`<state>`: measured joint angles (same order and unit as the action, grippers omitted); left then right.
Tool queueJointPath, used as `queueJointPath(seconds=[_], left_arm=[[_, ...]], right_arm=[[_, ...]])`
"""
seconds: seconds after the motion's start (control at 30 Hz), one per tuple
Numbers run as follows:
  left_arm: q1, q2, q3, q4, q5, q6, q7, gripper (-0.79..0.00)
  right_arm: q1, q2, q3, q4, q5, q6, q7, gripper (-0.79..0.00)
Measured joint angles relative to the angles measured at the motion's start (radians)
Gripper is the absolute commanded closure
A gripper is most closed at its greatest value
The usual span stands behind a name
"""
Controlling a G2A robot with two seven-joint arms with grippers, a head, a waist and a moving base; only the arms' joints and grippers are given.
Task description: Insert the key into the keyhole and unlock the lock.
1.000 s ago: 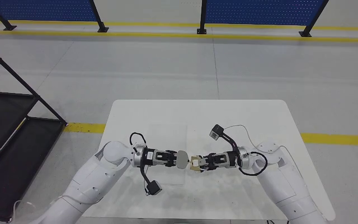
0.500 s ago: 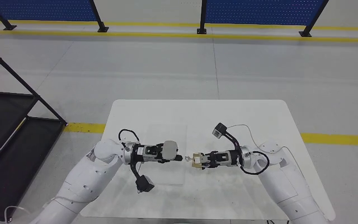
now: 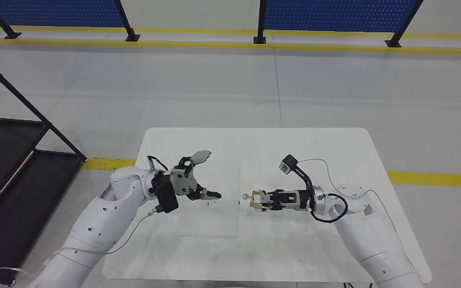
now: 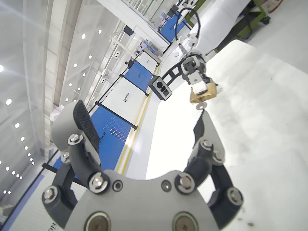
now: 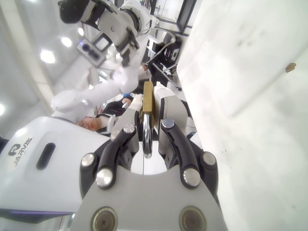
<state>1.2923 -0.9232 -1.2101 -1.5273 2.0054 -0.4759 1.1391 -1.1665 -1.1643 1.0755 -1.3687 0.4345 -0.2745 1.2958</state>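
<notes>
The right gripper (image 3: 259, 201) is clamping the lock (image 4: 204, 94), the key (image 4: 200, 106) sticking out of it, while the left gripper (image 3: 207, 175) is hovering nearby with fingers (image 4: 83, 121) spread wide.

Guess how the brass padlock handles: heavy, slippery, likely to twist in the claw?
Probably dense for its size: the padlock looks solid brass with a metal shackle. Likely rigid, but its smooth flat faces may pivot in the right claw, which pinches the body. The key sticking out could lever it if pushed.
</notes>
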Motion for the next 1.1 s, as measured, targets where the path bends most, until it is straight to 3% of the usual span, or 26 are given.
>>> queueJointPath(seconds=[0.3,0.4,0.6,0.7,0.9,0.97,1.03,1.1], left_arm=[[0.004,-0.001,0.002,0.004,0.007,-0.001,-0.010,-0.785],[-0.006,-0.004,0.000,0.023,-0.122,-0.133,-0.067,-0.785],[-0.039,-0.009,-0.024,0.075,-0.479,-0.478,-0.335,-0.785],[-0.047,-0.012,0.003,0.105,-0.657,-0.540,-0.541,-0.785],[-0.073,0.003,0.101,0.125,-1.178,-0.533,-1.124,-0.785],[-0.091,0.014,0.128,0.126,-1.396,-0.490,-1.369,-0.785],[-0.111,0.026,0.133,0.072,-1.593,-0.418,-1.582,-0.785],[-0.118,0.037,0.123,0.029,-1.713,-0.359,-1.724,-0.785]], right_arm=[[0.000,0.000,0.000,0.000,0.000,0.000,0.000,0.000],[0.000,0.000,0.000,0.000,0.000,0.000,0.000,0.000],[0.000,0.000,0.000,0.000,0.000,0.000,0.000,0.000],[0.000,0.000,0.000,0.000,0.000,0.000,0.000,0.000],[0.000,0.000,0.000,0.000,0.000,0.000,0.000,0.000],[0.000,0.000,0.000,0.000,0.000,0.000,0.000,0.000],[0.000,0.000,0.000,0.000,0.000,0.000,0.000,0.000],[0.000,0.000,0.000,0.000,0.000,0.000,0.000,0.000]])
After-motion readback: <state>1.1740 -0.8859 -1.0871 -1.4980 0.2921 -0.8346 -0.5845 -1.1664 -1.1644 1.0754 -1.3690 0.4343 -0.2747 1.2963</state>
